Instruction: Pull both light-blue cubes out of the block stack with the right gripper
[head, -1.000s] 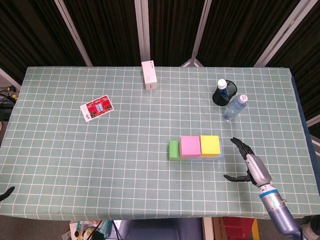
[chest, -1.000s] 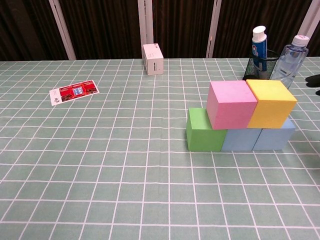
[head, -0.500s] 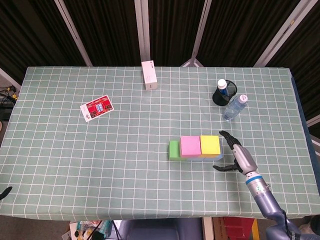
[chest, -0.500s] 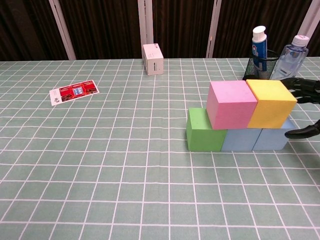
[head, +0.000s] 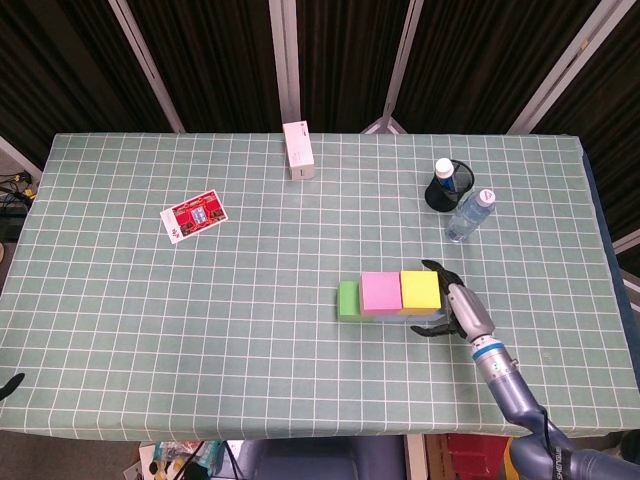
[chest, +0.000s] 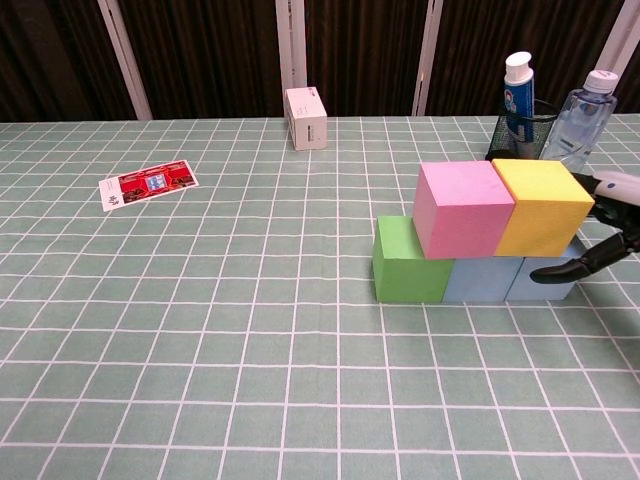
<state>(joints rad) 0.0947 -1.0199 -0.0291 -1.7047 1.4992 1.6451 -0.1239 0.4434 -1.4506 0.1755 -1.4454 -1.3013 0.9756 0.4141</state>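
The block stack stands right of the table's middle. A pink cube (chest: 463, 208) and a yellow cube (chest: 543, 205) rest on a bottom row made of a green cube (chest: 408, 262) and two light-blue cubes (chest: 483, 280) (chest: 522, 290). From the head view only a light-blue sliver (head: 425, 316) shows under the yellow cube (head: 420, 288). My right hand (chest: 612, 228) (head: 450, 308) is at the stack's right end, fingers apart. Its thumb reaches across the front of the right light-blue cube while the other fingers lie behind the stack. A dark tip of my left hand (head: 8, 384) shows at the table's near left edge.
A white box (head: 299, 150) stands at the back centre and a red card (head: 194, 216) lies at the left. A black mesh cup with a tube (chest: 523, 125) and a water bottle (chest: 588, 110) stand just behind the stack's right end.
My right hand has moved left from the table's right side up to the stack, and its thumb and fingers now lie either side of the right light-blue cube. The blocks have not shifted.
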